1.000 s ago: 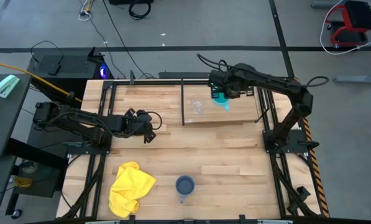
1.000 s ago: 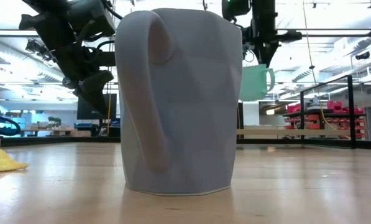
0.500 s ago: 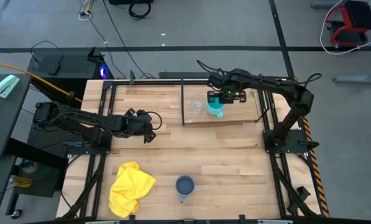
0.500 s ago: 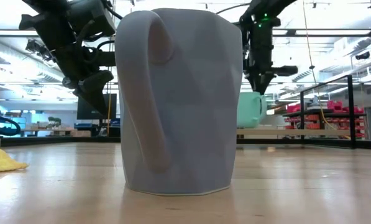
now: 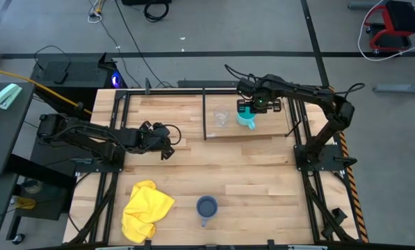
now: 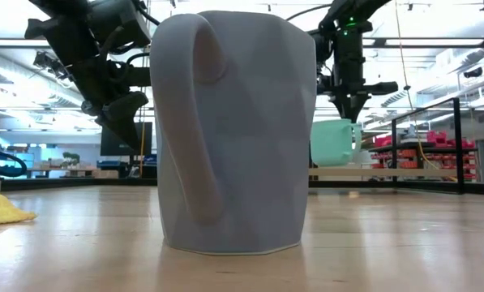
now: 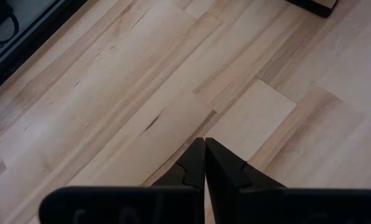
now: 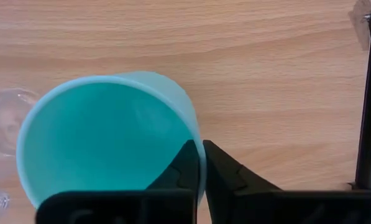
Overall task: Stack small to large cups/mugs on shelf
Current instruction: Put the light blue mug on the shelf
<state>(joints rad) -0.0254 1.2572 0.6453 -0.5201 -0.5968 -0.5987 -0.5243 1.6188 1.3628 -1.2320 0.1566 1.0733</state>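
Observation:
My right gripper [image 8: 202, 149] is shut on the cyan mug [image 5: 246, 119], which stands upright over the light-wood shelf [image 5: 270, 130]. The low view [image 6: 332, 143] shows the mug's base at board height. The clear glass cup [image 5: 221, 118] stands on the shelf just left of the mug. The dark grey-blue mug [image 5: 206, 207] stands on the tabletop near the front edge and fills the low view [image 6: 233, 130]. My left gripper [image 5: 168, 151] is shut and empty above the tabletop, left of the shelf. My right gripper pinches the cyan mug's rim [image 8: 196, 140], one finger inside the mug and one outside. The fingers come from above, pointing down. The mug is upright with its handle [image 6: 356, 134] sideways. I cannot tell whether its base touches the shelf.
A yellow cloth [image 5: 146, 208] lies on the tabletop at the front left. Thin black uprights [image 5: 205, 114] frame the shelf, one just left of the glass cup. Bare wood lies between the shelf and the dark mug.
My right gripper has come down with the cyan mug, from well above the shelf to board height beside the glass cup. It has then shifted slightly toward the table's right edge. The mug has stayed upright in the hold.

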